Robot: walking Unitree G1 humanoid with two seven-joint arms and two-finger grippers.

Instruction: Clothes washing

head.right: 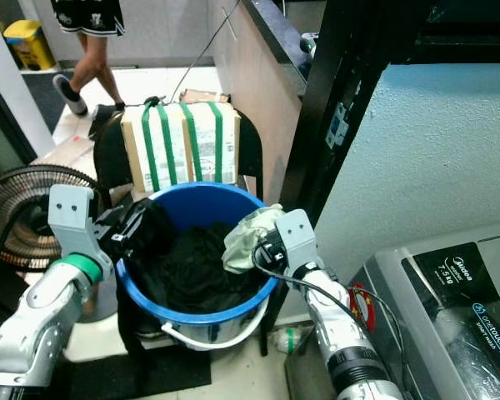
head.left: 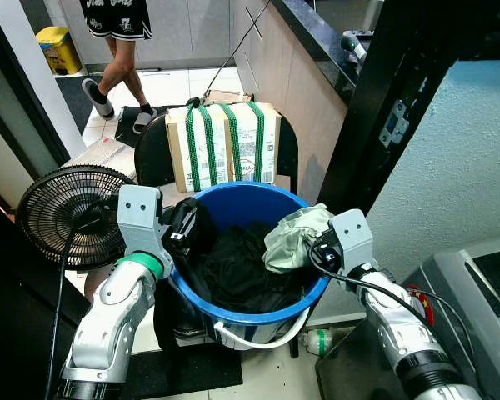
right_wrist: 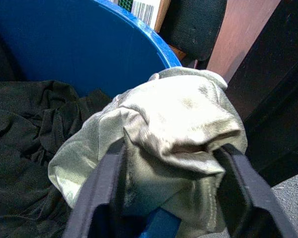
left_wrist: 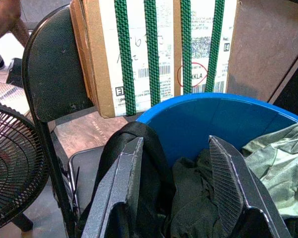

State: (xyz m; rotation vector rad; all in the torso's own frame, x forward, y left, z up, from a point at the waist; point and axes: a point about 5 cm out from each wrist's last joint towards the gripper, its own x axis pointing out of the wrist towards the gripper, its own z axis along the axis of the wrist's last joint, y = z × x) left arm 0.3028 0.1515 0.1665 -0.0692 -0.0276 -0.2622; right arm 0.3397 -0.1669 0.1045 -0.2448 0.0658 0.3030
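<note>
Clothes (head.left: 242, 267) fill the blue bucket (head.left: 233, 315), none yet in the washer (head.right: 450, 292) beside it; left gripper (left_wrist: 179, 198) gapes at its rim, right gripper (right_wrist: 169, 198) straddles the pale shirt (right_wrist: 184, 114) unclosed.

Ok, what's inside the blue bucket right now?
Inside the blue bucket: dark clothes piled up, and a pale green garment draped over its rim by the right gripper. Anything beneath the pile is hidden.

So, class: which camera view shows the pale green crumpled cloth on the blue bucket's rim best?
The right wrist view: the pale green crumpled cloth lies close up between the right gripper's open fingers, folds plain. Both eye views show it smaller, draped over the blue plastic bucket's rim. The left wrist view catches only its edge.
</note>
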